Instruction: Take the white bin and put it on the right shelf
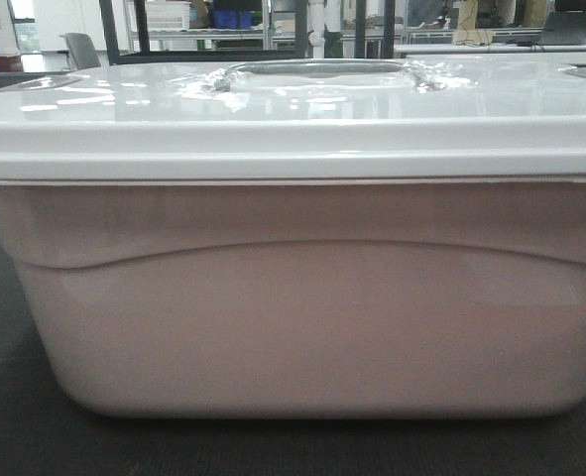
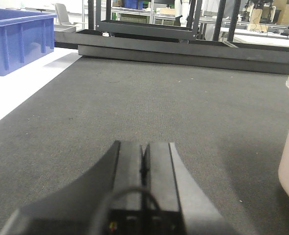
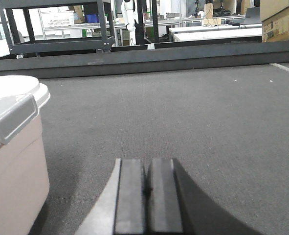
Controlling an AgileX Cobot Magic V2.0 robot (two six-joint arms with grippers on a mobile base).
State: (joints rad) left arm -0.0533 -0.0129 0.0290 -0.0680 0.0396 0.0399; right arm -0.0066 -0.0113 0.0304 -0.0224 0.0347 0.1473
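You had the large off-white, pink-tinged plastic tub [image 1: 293, 327] sitting flat on the dark grey, finely textured surface [image 2: 149, 98]. It filled almost the whole front view, with its curved moulded ridge running across the side that faced the camera. The glossy white-grey lid [image 1: 293, 109] was seated on the rim.

Your left end effector [image 2: 144, 147] was low over the surface. Its two black fingers were pressed together with only a thin seam between them, and they held nothing. The tub lay to the right of it, showing only a slice of pale wall and rim at the edge of that wrist view, apart from the fingers. Ahead and to the left of this end effector, a blue ribbed plastic bin [image 2: 17, 39] stood on a white strip [image 2: 17, 93] beside the dark surface. Straight ahead, past the raised dark edge [image 2: 183, 53] at the far end of the surface, was a black metal-framed cart [image 2: 144, 30].

Your right end effector [image 3: 145, 164] was closed in the same way, with its fingers flush against each other and empty. The tub was to its left, near but not touching, and the grey latch handle [image 3: 12, 117] on the end of the lid was turned towards it. Far ahead and to the right of this end effector was a brown cardboard box [image 3: 281, 19].

The tub was between your two end effectors, and neither had contact with it.
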